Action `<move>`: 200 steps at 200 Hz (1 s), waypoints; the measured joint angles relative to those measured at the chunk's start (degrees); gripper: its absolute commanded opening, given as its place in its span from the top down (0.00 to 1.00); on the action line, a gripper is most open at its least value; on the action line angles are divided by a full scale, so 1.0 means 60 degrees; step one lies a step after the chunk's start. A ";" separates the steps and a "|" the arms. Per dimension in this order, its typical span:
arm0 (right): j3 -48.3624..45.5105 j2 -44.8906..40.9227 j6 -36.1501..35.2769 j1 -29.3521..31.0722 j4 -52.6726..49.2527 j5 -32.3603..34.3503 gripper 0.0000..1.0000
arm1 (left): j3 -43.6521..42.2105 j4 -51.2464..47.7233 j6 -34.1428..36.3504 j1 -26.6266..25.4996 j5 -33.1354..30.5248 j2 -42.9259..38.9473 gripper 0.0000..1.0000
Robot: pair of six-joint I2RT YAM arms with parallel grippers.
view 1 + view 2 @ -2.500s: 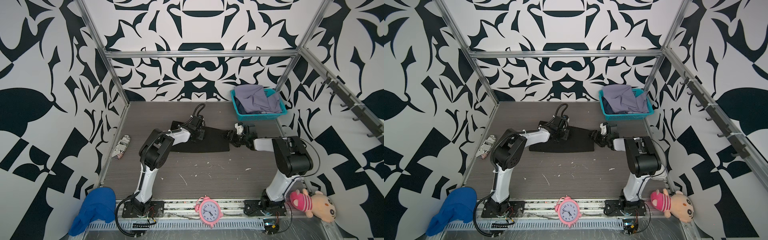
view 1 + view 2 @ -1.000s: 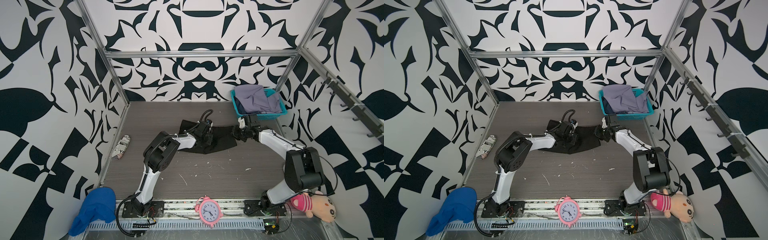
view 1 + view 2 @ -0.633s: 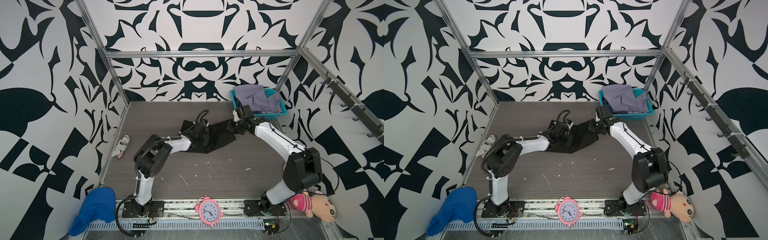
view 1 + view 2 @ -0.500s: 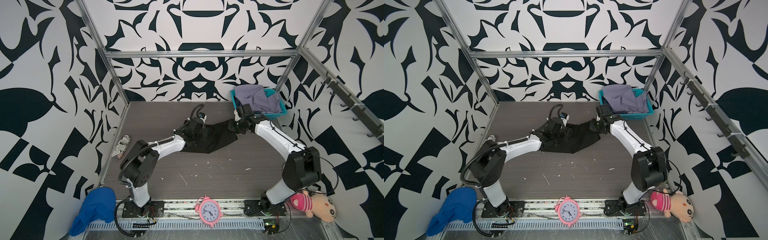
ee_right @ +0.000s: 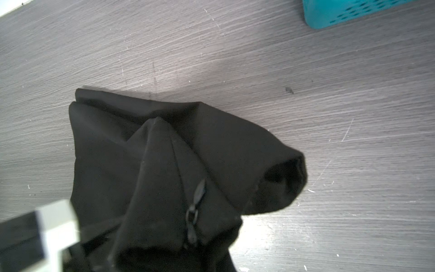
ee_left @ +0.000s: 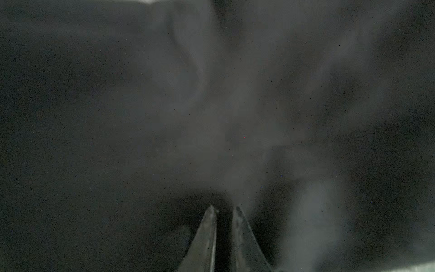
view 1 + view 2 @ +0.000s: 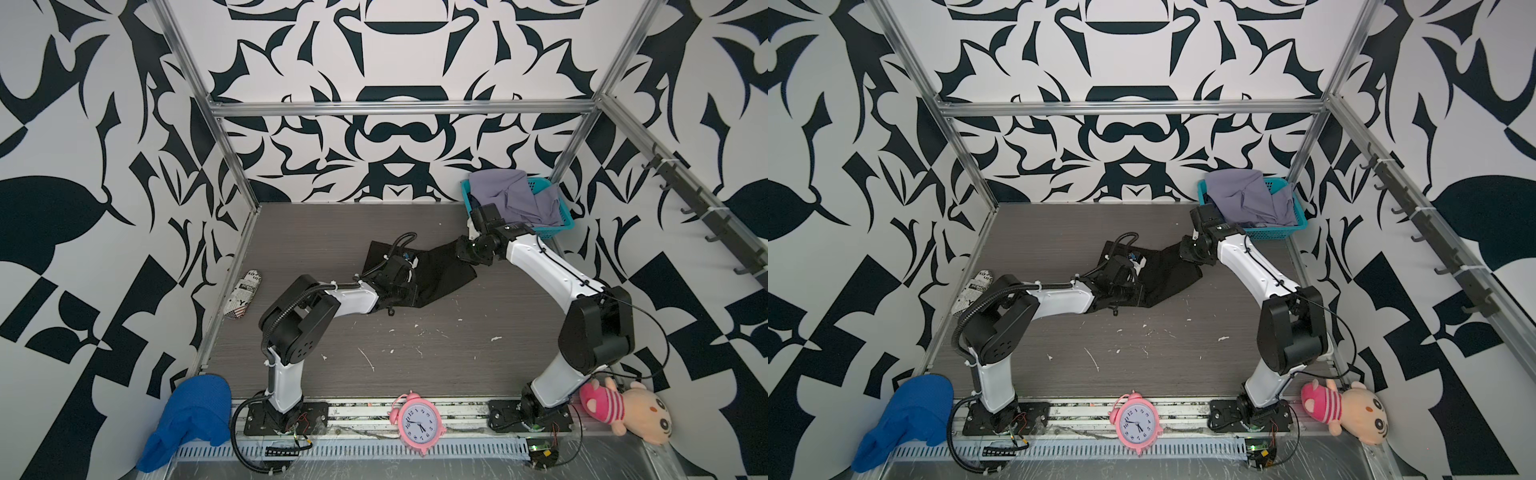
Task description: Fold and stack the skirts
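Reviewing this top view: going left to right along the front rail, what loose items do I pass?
blue cloth → clock → plush toy

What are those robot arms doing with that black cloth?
Two robot arms are folding a black skirt on the table. The right gripper pinches one end and holds it up. The left gripper is down in the cloth near the other end. A lavender skirt sits in the teal basket.

Lab test cell, patterned walls (image 7: pixel 395 62)
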 measured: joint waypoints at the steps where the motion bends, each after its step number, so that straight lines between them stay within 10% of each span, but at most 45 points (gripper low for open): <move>1: 0.0011 0.0015 -0.0004 0.0000 -0.0004 0.0000 1.00 | 0.0000 0.0004 -0.0007 -0.0007 0.0011 0.0004 0.82; 200: 0.0685 0.0419 -0.0007 0.0113 -0.0280 0.0022 1.00 | -0.0200 0.1916 0.0036 -0.0656 0.1086 0.0739 0.83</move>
